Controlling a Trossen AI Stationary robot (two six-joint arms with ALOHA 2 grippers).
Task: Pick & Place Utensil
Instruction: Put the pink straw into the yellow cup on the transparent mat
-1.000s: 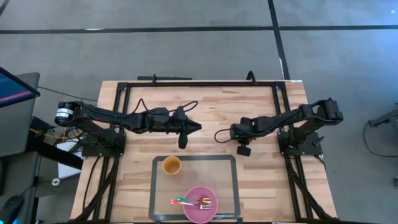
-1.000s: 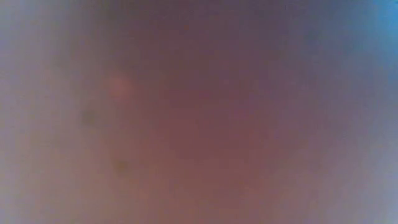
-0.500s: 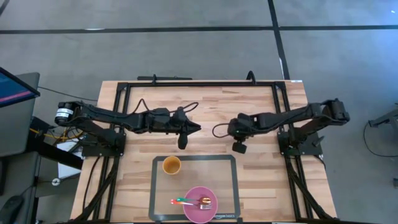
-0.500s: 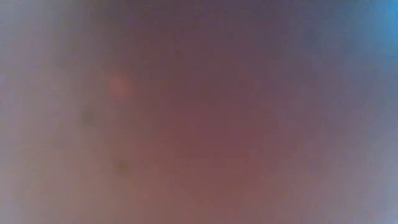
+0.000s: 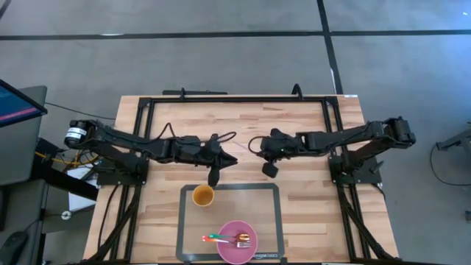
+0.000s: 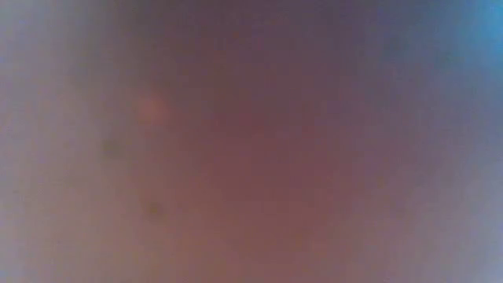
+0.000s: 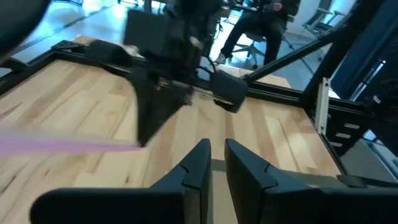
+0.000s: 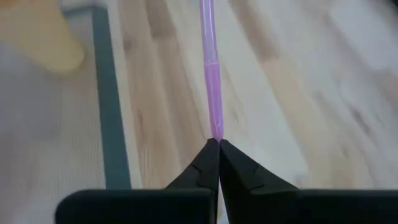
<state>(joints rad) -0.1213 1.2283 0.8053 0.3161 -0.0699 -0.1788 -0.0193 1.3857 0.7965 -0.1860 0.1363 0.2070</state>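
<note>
Right gripper (fingers pinched together) clamps the pink utensil's end.

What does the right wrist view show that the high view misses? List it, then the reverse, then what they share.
Right wrist only: the right pincer shut on a purple utensil.
High only: the left pincer, and the pink plate holding cutlery.
Both: the yellow cup, the mat, the wooden table.

On the mat, the cup sits behind the plate, which holds utensils.
</note>
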